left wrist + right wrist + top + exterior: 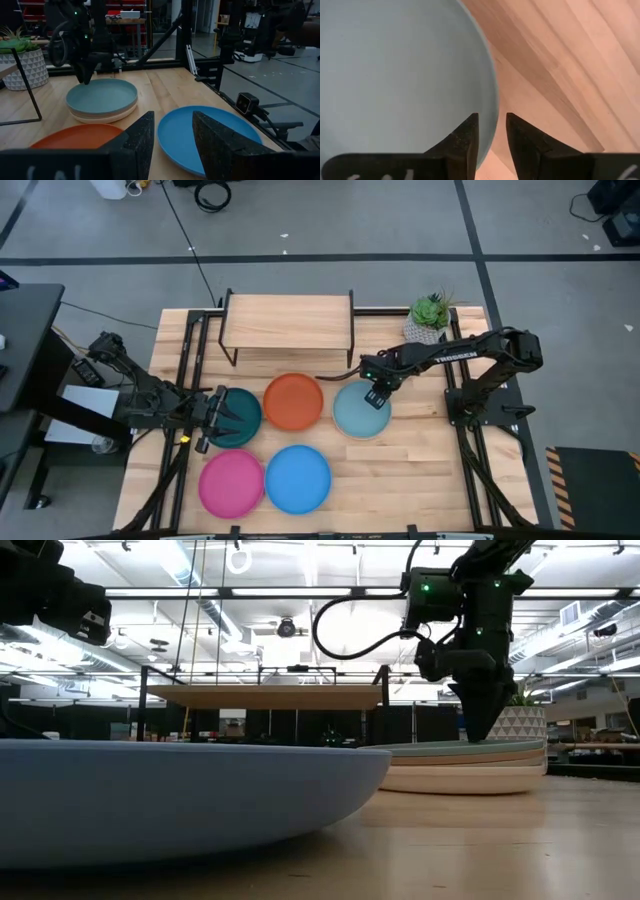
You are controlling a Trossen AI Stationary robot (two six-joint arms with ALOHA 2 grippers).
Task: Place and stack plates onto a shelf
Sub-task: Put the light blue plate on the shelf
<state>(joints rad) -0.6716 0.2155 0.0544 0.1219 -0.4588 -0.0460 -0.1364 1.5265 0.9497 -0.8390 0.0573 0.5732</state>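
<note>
On the slatted wooden surface (420, 480), the shelf (288, 320) stands empty at the back, with no plate on it yet. In front of it lie the dark teal plate (240, 412), the orange plate (293, 401), the pink plate (231, 484) and the blue plate (298, 478), each flat and apart from its neighbours. The pale teal plate (358, 416) tops a short stack whose lower plates look tan and cream. The plates look stiff, light and smooth, so a flat pinch could slip; the rim is the place to take hold. The right gripper (492, 129) points straight down at the pale teal plate's rim, fingers slightly apart astride the edge, not clamped. The left gripper (203, 420) waits above the dark teal plate, fingers apart, empty.
</note>
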